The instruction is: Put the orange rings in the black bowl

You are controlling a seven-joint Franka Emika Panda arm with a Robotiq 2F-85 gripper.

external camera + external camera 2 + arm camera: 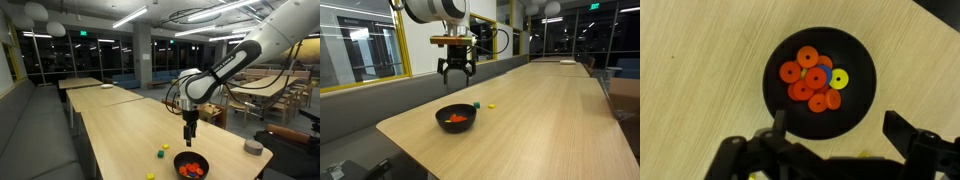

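In an exterior view: claw [190, 136] hanging straight above the black bowl [178, 160], fingers spread, pinching nothing. Below it, inside the bowl, the orange rings [191, 169] in a heap. Off to one side of the claw on the tabletop [120, 130], a yellow piece [165, 147] and a green piece [160, 154]. Well apart on the opposite side, a grey container [253, 147].

In an exterior view: claw [456, 78] again directly over the bowl [442, 113], clear of its rim, with the orange heap [459, 120] underneath. Too small here to count rings.

In the wrist view: looking straight down, spread claw [838, 138] at the lower edge, bowl [855, 50] just ahead of the fingertips [775, 130]. Orange rings [800, 75] flat and round, so no long axis to line up with. Among them a yellow ring [839, 78], and a blue piece half buried beneath. Near rim of the bowl visible between the fingers. No orange ring made out anywhere outside the bowl, so probably little or nothing left to fetch.
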